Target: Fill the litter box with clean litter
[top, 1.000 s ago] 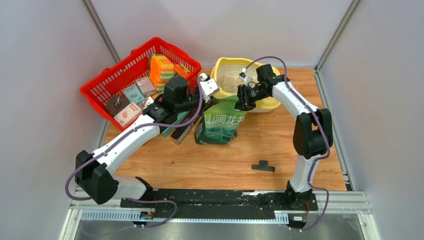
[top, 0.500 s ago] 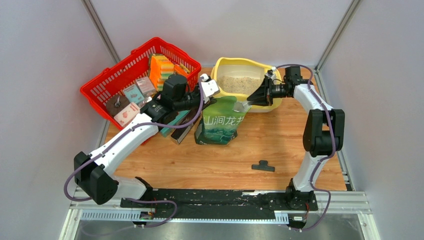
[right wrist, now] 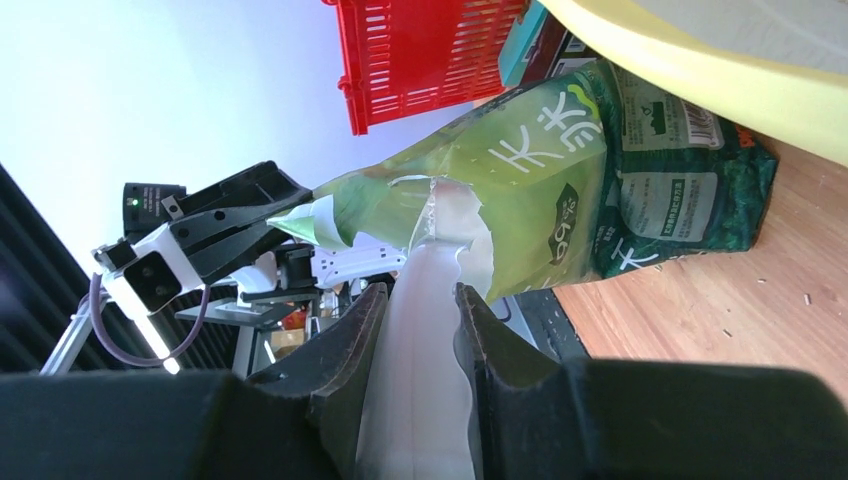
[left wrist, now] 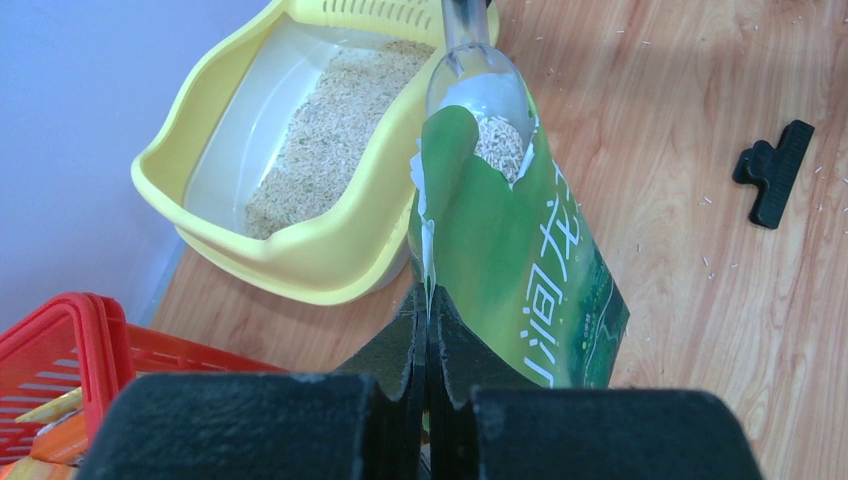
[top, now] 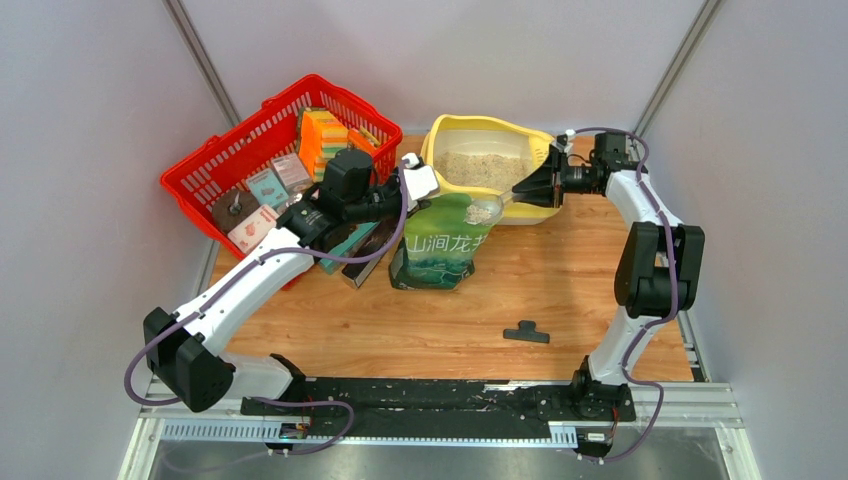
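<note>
The pale yellow litter box (top: 437,142) stands at the back of the table with clean litter (top: 478,168) spread over its floor. In front of it a green printed bag (top: 440,240) stands upright, its torn top open. My left gripper (left wrist: 427,312) is shut on the bag's torn edge and holds the mouth open. My right gripper (right wrist: 420,297) is shut on the handle of a clear plastic scoop (left wrist: 478,85). The scoop's bowl lies at the bag's mouth with litter (left wrist: 498,146) in it, just off the box's front rim (left wrist: 300,272).
A red mesh basket (top: 250,150) with boxes and sponges sits at the back left, right behind my left arm. A black clip (top: 526,332) lies on the wooden table in front of the bag. Stray granules dot the boards. Grey walls close in on three sides.
The right wrist has swung out to the right from over the litter box. The scoop has turned from pointing down to lying level at the bag's mouth. The left arm has stayed put.
</note>
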You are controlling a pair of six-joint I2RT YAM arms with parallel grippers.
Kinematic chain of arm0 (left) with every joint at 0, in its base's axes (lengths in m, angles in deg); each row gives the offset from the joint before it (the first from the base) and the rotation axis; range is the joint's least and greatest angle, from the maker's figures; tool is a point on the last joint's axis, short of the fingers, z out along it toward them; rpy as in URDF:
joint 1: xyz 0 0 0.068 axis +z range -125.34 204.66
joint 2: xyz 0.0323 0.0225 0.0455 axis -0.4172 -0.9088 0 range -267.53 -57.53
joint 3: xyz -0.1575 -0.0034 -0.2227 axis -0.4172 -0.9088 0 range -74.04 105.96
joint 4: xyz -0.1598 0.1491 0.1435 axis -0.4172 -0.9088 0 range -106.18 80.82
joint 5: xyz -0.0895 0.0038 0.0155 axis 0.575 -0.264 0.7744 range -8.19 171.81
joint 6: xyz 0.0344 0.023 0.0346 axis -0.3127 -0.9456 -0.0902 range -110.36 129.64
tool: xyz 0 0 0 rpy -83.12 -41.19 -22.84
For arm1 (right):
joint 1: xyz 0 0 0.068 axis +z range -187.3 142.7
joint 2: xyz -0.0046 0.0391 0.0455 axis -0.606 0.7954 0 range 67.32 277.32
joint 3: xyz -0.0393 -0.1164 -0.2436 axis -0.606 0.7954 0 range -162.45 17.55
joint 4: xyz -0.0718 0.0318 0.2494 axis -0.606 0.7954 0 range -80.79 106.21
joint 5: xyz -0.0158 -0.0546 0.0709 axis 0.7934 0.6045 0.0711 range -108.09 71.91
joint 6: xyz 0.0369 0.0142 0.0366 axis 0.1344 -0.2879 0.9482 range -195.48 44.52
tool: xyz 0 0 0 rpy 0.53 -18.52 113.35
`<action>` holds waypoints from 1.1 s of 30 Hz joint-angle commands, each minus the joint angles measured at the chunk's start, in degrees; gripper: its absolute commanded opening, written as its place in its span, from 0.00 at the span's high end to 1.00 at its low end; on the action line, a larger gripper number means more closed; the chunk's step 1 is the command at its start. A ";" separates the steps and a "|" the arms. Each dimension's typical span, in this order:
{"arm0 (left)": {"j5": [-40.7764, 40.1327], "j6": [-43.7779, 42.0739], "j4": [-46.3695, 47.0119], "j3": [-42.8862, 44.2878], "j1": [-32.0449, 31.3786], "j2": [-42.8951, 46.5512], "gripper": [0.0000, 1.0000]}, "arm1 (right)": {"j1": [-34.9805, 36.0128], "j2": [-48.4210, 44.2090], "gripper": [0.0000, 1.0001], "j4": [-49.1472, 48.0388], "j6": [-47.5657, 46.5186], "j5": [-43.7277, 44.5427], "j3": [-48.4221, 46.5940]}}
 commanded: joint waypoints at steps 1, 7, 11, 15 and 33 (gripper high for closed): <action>-0.74 -1.93 1.60 3.76 -0.07 2.82 1.00 | -1.73 -2.92 1.00 -1.75 -0.33 -5.12 0.49; -0.74 -2.19 0.73 4.72 -0.07 2.29 1.00 | -2.96 -2.31 1.00 1.41 -4.03 -7.85 0.49; -0.91 -2.46 0.20 5.51 -0.07 2.03 1.00 | -3.84 -1.26 1.00 2.90 -6.13 -9.26 -0.03; -1.26 -2.63 -0.42 5.95 0.02 1.50 1.00 | -4.72 -0.46 1.00 3.70 -6.75 -9.79 -0.65; -1.44 -3.16 -0.16 6.66 -0.07 0.01 1.00 | -6.83 0.59 1.00 5.81 -7.63 -11.90 -2.76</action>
